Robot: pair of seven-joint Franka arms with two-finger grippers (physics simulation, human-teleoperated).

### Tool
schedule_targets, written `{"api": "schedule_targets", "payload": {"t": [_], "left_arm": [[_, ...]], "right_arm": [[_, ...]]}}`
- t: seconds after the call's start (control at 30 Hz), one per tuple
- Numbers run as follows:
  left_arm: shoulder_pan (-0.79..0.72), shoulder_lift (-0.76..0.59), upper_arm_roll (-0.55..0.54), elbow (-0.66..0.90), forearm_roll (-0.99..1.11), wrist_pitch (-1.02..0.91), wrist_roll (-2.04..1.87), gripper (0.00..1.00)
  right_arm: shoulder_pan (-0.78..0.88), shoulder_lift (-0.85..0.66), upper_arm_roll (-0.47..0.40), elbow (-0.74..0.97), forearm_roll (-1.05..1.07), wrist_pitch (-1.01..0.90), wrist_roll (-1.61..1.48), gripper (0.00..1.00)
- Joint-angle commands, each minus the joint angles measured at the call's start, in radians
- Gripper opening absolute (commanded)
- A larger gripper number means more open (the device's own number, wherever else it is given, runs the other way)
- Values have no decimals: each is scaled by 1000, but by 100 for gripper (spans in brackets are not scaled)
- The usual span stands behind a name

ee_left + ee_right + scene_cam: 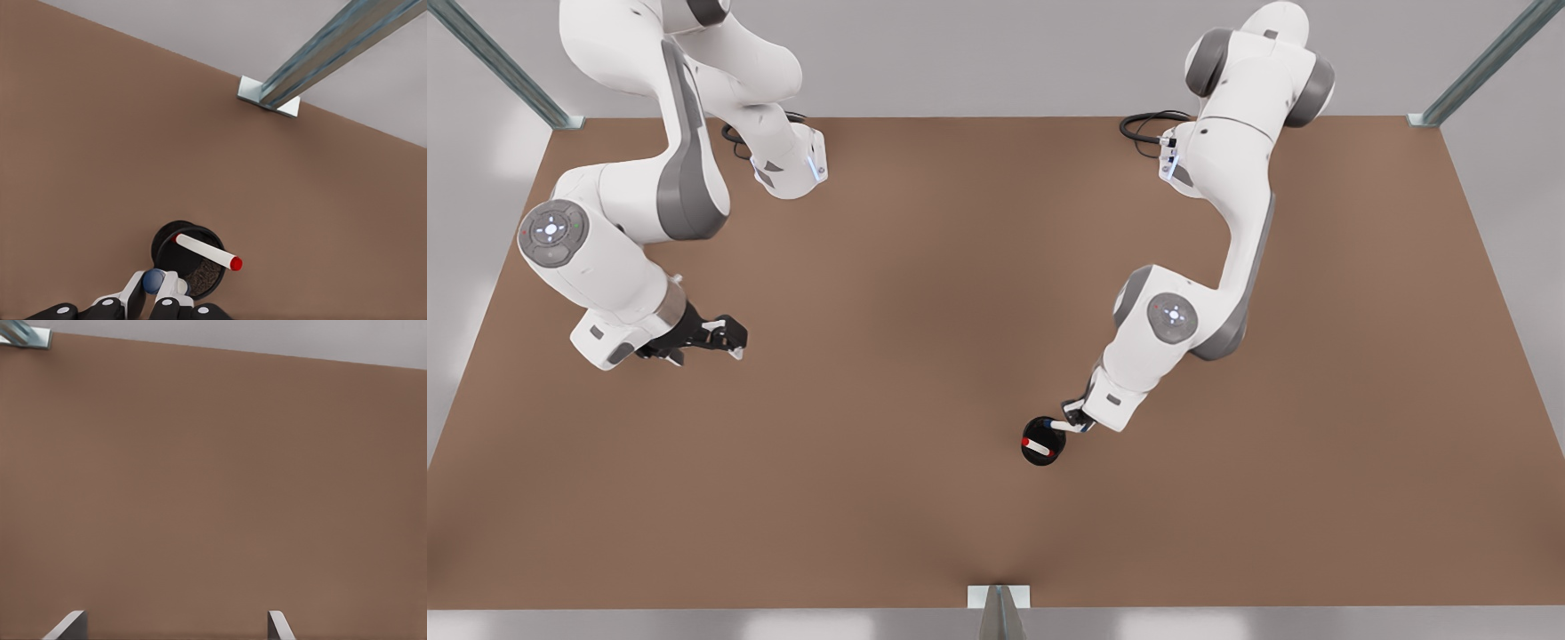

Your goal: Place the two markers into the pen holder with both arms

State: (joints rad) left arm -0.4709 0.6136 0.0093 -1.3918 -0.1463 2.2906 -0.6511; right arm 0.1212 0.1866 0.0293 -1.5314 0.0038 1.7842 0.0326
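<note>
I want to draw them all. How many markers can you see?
2. The red-capped marker leans inside the pen holder. The blue-capped marker is gripped by the left gripper, right above the holder.

Holder stands on desk, toward the front view's right of centre, nearer front edge. One marker lies tilted in holder, leaning across its rim. 2nd marker sits betw. left claw fingers, just beside holder rim, on its right in front view. Right claw hangs over bare desk at the front view's left, well apart from holder, fingers spread, waiting. Bracket at desk's front edge, mid.
</note>
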Motion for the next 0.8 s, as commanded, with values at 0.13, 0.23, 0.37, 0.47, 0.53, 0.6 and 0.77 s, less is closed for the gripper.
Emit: {"api": "schedule_targets", "payload": {"t": [0.13, 0.23, 0.37, 0.47, 0.53, 0.6, 0.77], "left_arm": [[5, 18, 0, 7, -7, 4, -73, 21], [5, 17, 0, 10, -10, 4, -73, 21], [5, 21, 0, 10, -9, 6, -70, 21], [6, 23, 1, 10, -7, 6, -64, 27], [5, 23, 1, 10, -6, 15, -62, 100], [3, 23, 1, 10, -4, 15, -61, 100], [84, -54, 4, 11, 63, -259, 177, 100]], "right_arm": [[-2, -1, 0, -1, 1, -2, -103, 100], [-2, -1, 0, -1, 1, -2, -103, 100], [-2, -1, 0, -1, 1, -2, -103, 100], [-3, 1, 0, -3, 1, -2, -111, 100], [-3, 1, -2, -3, 1, -2, -111, 100], [-3, 1, 0, -3, 1, -2, -111, 100], [-3, 4, 0, 0, 1, -2, -109, 100]]}}
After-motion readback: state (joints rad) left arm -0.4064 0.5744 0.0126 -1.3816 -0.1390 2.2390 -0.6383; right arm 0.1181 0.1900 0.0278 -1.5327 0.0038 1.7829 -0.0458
